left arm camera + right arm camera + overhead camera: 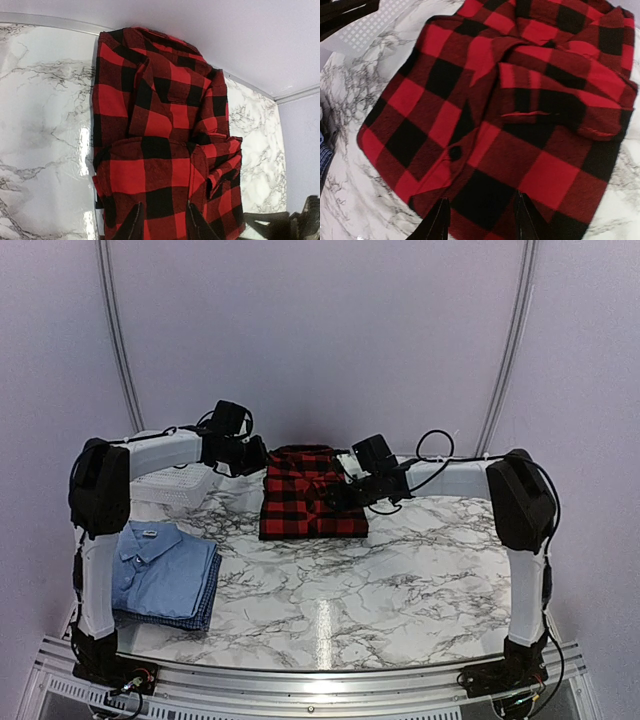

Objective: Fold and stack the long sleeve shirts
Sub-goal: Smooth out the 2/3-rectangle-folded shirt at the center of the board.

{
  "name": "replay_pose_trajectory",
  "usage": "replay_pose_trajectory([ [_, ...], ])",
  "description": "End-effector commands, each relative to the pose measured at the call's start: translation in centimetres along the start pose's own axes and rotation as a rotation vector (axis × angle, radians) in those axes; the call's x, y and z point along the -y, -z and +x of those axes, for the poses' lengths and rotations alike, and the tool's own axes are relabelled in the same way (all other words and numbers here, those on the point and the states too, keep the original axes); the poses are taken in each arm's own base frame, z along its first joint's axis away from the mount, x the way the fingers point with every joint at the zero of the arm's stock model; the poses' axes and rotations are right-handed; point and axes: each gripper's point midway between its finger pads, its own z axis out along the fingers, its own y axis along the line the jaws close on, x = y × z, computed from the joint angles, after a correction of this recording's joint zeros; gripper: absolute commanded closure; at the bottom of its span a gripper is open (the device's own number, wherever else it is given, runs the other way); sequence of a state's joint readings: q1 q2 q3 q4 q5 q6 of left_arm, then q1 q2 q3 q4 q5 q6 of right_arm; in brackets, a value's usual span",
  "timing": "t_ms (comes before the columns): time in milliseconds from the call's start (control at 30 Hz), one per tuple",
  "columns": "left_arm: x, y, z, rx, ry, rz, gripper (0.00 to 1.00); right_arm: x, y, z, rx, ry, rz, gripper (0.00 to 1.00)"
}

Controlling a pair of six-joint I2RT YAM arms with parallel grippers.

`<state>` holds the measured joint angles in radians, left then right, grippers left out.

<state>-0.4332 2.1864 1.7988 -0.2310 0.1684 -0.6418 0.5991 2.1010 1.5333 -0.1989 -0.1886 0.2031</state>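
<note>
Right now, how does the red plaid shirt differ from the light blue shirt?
The red plaid shirt is checked red and black; the light blue shirt is plain. The red plaid shirt lies unstacked farther back; the light blue shirt tops a blue checked shirt at near left. Both are folded.

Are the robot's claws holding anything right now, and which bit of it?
No. The left gripper and the right gripper each hover over the folded plaid shirt, but neither pinches it.
</note>
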Motion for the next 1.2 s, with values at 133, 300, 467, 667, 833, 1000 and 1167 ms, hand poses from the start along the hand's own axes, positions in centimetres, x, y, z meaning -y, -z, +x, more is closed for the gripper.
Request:
replay_pose_trajectory([
  [133,-1.2,-2.7,2.9,-0.066,0.018,0.007,0.75,-5.7,-0.8,1.5,-0.019,0.020,-0.060,0.63],
  [300,-1.8,-6.4,2.8,-0.081,0.023,0.015,0.75,-4.8,-3.3,4.7,-0.092,0.003,-0.014,0.63],
  [467,-3.2,-9.2,2.6,-0.100,0.066,0.022,0.74,-3.4,-4.6,8.4,-0.177,-0.023,0.027,0.61],
  [667,-3.1,-10.0,0.9,-0.077,0.081,0.037,0.68,-3.6,-4.2,9.2,-0.198,-0.034,0.029,0.56],
  [833,-0.7,-7.3,-1.4,-0.037,0.054,0.077,0.58,-4.6,-2.3,6.8,-0.151,-0.036,0.010,0.49],
  [1000,0.8,-2.8,-0.8,-0.037,0.032,0.075,0.47,-4.6,0.9,3.7,-0.074,-0.067,-0.010,0.44],
  [1167,0.6,1.8,1.8,-0.041,0.045,0.062,0.49,-3.4,3.6,2.4,-0.014,-0.115,-0.028,0.46],
])
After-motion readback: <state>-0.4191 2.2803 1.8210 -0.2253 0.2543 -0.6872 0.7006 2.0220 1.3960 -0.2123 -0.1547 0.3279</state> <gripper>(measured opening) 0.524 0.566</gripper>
